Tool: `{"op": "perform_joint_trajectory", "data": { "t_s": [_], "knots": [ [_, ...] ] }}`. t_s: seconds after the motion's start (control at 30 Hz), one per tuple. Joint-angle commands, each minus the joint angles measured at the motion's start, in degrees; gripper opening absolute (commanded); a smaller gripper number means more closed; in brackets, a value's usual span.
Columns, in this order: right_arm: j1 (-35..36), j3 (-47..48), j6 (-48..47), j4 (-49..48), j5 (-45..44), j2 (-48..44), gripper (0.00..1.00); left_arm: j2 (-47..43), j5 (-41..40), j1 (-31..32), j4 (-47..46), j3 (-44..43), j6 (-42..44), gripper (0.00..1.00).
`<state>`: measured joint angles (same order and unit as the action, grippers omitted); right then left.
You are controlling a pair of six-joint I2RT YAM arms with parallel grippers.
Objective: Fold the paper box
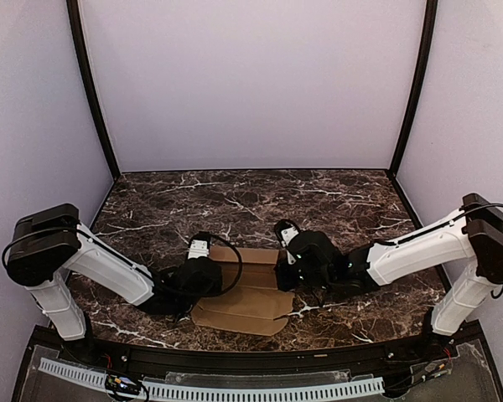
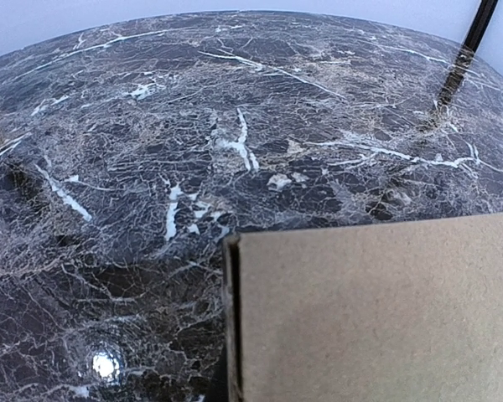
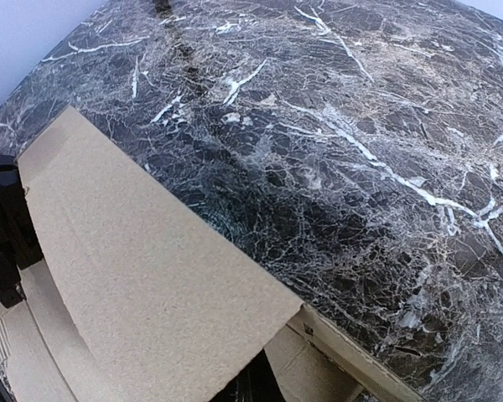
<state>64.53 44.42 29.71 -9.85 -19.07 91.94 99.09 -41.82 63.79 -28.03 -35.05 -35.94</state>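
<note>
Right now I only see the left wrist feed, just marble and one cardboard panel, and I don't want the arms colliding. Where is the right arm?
Observer: From above, the right gripper sits at the right edge of the paper box, opposite the left gripper.
Operator: Is the box lying flat?
Observer: Not entirely. The right wrist view shows one panel raised over a lower layer of cardboard.
Operator: Which part lies closest to the arm bases?
Observer: Overhead, a rounded flap lies flat towards the near edge of the table.
</note>
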Motion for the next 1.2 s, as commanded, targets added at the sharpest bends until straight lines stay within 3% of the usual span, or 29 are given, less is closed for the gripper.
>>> {"op": "perform_joint_trajectory", "data": {
  "t_s": [0.0,0.17,0.53,0.77,0.97,1.17],
  "knots": [
    [-0.27,-0.61,2.68,-8.72,1.98,0.14,0.0,-0.61,9.42,0.77,5.21,0.12,-1.86,0.01],
    [-0.3,-2.73,3.6,-12.6,4.25,-1.02,0.0,-1.64,12.28,0.78,5.42,0.85,-5.68,0.01],
    [-0.13,-7.46,2.75,-6.61,6.18,-12.03,0.0,-4.61,8.35,0.37,6.8,2.0,-6.32,0.01],
    [0.37,-12.51,1.42,-4.57,9.13,-21.07,0.0,-8.17,12.23,-2.93,1.67,6.04,-8.85,0.01],
    [1.22,-20.45,-0.85,-11.11,14.21,-31.82,0.0,-12.09,18.06,-5.85,-2.99,10.09,-10.72,0.01],
    [2.01,-25.07,-1.34,-18.09,16.24,-34.8,0.0,-14.85,23.3,-7.43,-8.1,13.06,-14.35,0.01]
  ]
}}
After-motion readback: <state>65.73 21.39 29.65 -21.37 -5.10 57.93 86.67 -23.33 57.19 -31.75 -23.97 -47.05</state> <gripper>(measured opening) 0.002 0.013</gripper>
